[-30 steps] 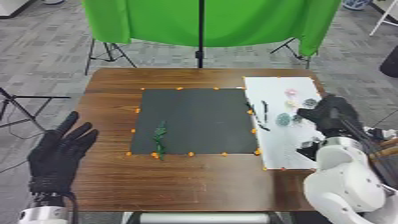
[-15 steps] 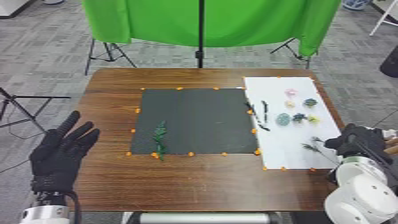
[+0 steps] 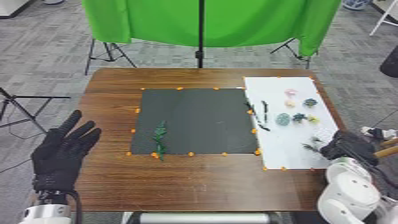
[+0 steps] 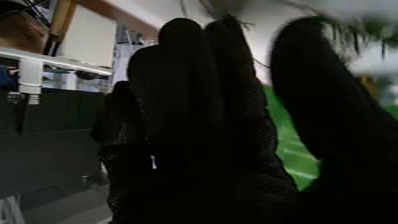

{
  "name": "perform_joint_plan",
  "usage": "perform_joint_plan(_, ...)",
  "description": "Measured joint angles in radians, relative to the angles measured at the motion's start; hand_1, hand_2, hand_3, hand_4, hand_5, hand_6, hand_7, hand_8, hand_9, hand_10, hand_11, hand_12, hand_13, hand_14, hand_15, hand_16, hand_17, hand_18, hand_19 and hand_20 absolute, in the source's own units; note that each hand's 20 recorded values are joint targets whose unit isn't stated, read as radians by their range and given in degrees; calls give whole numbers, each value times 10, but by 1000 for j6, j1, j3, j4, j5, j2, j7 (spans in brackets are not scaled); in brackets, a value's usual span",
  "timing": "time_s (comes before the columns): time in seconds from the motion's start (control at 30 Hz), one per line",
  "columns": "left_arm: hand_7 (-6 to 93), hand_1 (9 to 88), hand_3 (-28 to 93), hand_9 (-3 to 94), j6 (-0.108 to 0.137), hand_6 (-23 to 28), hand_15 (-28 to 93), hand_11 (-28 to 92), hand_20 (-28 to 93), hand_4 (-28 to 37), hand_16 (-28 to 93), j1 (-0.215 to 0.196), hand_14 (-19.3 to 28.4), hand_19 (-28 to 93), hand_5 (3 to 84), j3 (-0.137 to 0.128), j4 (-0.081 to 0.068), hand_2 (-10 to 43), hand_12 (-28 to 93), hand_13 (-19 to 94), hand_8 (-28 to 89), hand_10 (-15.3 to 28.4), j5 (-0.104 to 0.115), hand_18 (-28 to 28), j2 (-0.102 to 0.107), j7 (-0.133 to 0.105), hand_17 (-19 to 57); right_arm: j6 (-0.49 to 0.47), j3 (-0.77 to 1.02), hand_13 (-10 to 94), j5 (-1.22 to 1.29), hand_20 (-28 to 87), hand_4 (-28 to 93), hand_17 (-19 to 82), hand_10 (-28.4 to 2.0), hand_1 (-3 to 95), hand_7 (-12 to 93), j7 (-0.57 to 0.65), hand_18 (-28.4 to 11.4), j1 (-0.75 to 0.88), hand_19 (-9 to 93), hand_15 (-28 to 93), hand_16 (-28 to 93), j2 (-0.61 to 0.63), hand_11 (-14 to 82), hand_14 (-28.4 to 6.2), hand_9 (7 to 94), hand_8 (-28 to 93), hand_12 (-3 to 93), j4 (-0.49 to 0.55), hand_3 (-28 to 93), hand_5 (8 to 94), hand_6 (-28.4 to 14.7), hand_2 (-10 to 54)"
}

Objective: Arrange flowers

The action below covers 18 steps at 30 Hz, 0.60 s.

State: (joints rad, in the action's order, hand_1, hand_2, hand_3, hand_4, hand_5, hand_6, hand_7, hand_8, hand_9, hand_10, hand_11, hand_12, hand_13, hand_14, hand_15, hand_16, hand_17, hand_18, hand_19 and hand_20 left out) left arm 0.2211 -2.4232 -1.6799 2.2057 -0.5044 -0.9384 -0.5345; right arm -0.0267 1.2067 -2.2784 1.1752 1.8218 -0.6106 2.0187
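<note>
- Judged by what lies on the mat [image 3: 204,112], the arranging is at an early stage: one sprig [image 3: 160,141] is down, well to the left of the right robot hand [image 3: 351,146].
- Left to place, it seems, are the pieces on the sheet [image 3: 280,152]: pink flower [image 3: 290,92], cream flower [image 3: 290,104], pale rosette [image 3: 282,119] and dark rosette [image 3: 310,102], all beyond that hand; twigs [image 3: 265,112], farther off to its left; thin stems [image 3: 311,147], just beside its fingers.
- The sprig lies flat, between the two hands and nearer the left robot hand [image 3: 60,155]; its long axis runs nearly straight away from the robot. Which end is its tip, I can't tell.
- The twigs run much the same way, leaning a little left at the far end.
- The right robot hand is part open, fingers curled, thumb apart; the left is released, holding nothing.
</note>
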Motion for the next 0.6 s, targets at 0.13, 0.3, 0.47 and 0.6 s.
perform_joint_plan(0.13,111,172,776,352,0,76,495,226,112,-283,-79,0,284,534,369,1,0,59,111,240,-95,201,4,264,1,-1,-101,-7,-29,752,-14,435,-282,440,-104,559,222,1,-217,-39,932,729,175,5,405,-94,823,30,273,-26,696,831,-24,-95)
perform_joint_plan(0.3,111,172,776,353,1,77,495,226,113,-283,-79,0,284,534,369,1,0,59,111,240,-96,200,5,264,3,-1,-101,1,-31,769,-26,467,-282,459,-105,566,219,1,-217,-39,932,734,180,4,420,-92,836,41,269,-33,703,842,-27,-95)
perform_joint_plan(0.47,111,173,778,353,2,76,495,225,114,-283,-79,-1,284,534,368,-1,0,59,110,240,-96,201,5,264,3,-1,-101,33,-19,777,-51,486,-282,468,-106,564,212,1,-218,-29,932,733,184,4,425,-93,846,52,264,1,711,853,-27,-95)
perform_joint_plan(0.6,111,177,780,353,5,77,495,225,114,-283,-80,-4,284,534,368,-1,1,58,110,240,-95,201,8,264,8,-6,-101,48,-18,782,-66,496,-283,473,-107,562,207,-7,-219,-36,932,735,187,4,427,-95,849,56,263,76,715,856,-27,-95)
